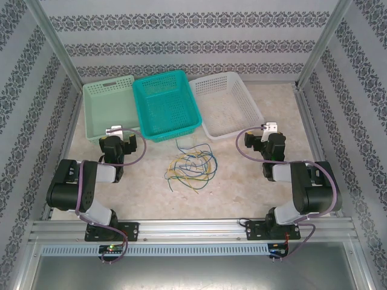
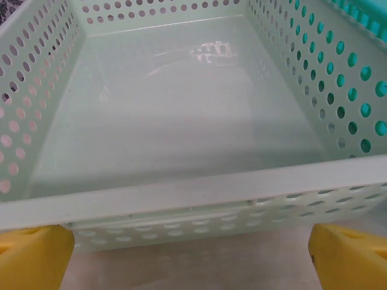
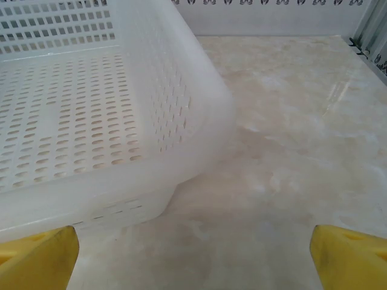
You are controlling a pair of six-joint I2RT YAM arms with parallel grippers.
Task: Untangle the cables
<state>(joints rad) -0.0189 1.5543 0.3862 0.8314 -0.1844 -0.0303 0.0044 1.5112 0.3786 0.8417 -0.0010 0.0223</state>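
Centre frame from above: yellow, blue and dark green cables [image 1: 190, 164] in a loose tangle on the beige table [image 1: 242, 187], just below the teal basket [image 1: 166, 106]. Facing the pale green basket [image 1: 107, 109] at upper left, left gripper [image 2: 192, 260] spread wide, empty; by the white basket [image 1: 227, 103] at upper right, right gripper [image 3: 193, 260] likewise wide open.

Robot manipulation laboratory cell. An aluminium-profile frame [image 1: 193, 228] bounds a marble-patterned table [image 1: 242, 181], closed in on three sides by wall panels [image 1: 181, 36] printed with striped ornamental wallpaper. The left arm [image 1: 78, 190] and right arm [image 1: 308, 190] are bolted to the front rail. A pale green basket [image 1: 109, 112], a teal basket [image 1: 166, 109] and a white basket [image 1: 230, 106], all perforated plastic, stand in a row at the back.
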